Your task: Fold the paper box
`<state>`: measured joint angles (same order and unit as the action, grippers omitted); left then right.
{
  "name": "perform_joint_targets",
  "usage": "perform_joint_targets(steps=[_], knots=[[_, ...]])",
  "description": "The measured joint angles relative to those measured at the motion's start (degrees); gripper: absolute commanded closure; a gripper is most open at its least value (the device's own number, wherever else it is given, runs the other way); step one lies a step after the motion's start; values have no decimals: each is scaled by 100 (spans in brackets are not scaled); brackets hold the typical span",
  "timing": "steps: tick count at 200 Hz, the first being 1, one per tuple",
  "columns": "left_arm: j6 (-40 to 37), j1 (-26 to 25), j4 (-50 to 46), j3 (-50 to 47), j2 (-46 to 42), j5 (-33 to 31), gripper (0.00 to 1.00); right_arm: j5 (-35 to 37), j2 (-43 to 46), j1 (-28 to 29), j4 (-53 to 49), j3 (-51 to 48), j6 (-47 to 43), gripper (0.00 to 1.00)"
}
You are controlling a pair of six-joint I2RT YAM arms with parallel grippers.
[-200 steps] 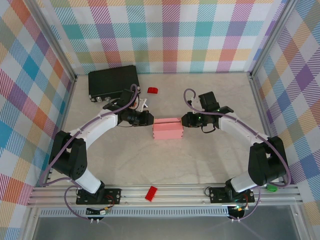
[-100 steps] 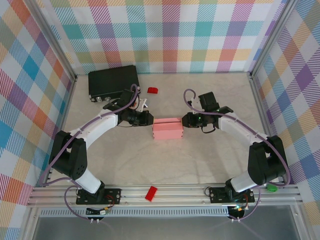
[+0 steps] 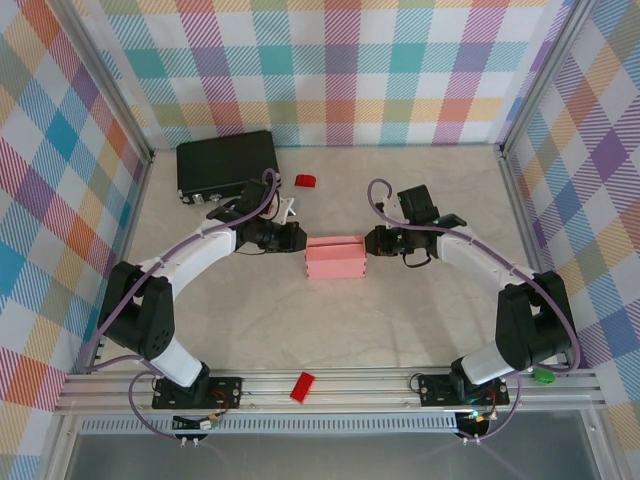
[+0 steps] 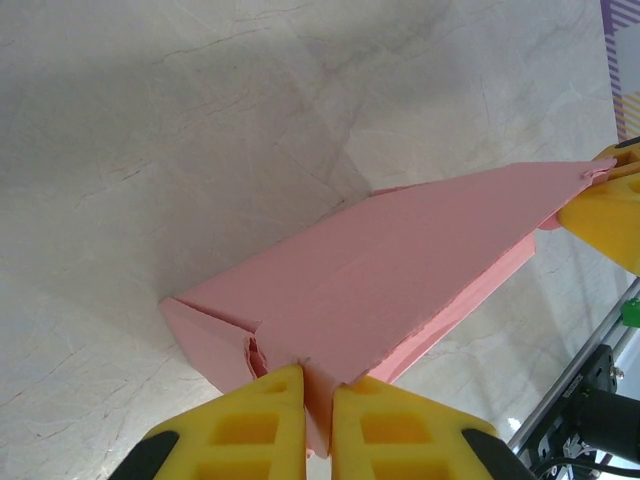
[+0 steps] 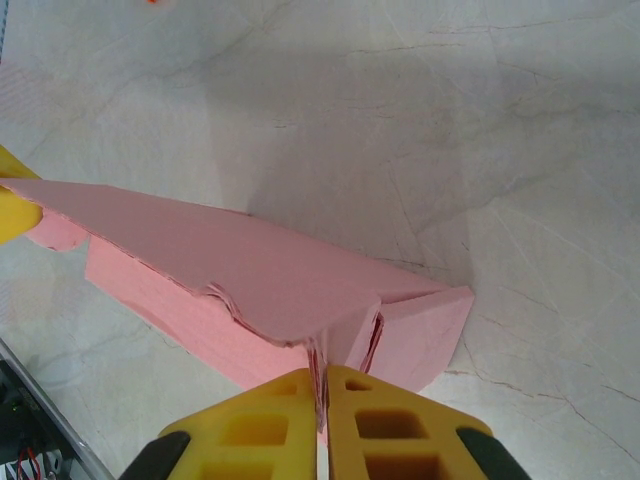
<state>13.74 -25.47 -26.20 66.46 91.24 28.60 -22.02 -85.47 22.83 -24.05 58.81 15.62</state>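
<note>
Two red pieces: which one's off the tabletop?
The near red piece, lying on the aluminium rail at the front edge; the far red piece sits on the tabletop by the black case.

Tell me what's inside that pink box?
Pink panels of the paper box cover its interior, so any contents are hidden. The left gripper and right gripper pinch its ends.

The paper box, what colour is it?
The paper box is pale pink, clearest in the left wrist view.

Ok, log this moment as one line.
left pincer shut on paper box | right pincer shut on paper box | paper box on table
</note>
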Motion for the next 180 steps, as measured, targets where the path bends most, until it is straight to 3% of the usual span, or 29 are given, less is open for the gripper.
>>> perform_joint_targets(steps=[180], knots=[[-415, -326, 81, -382, -238, -433, 87, -74, 11, -33, 214, -284, 0, 90]])
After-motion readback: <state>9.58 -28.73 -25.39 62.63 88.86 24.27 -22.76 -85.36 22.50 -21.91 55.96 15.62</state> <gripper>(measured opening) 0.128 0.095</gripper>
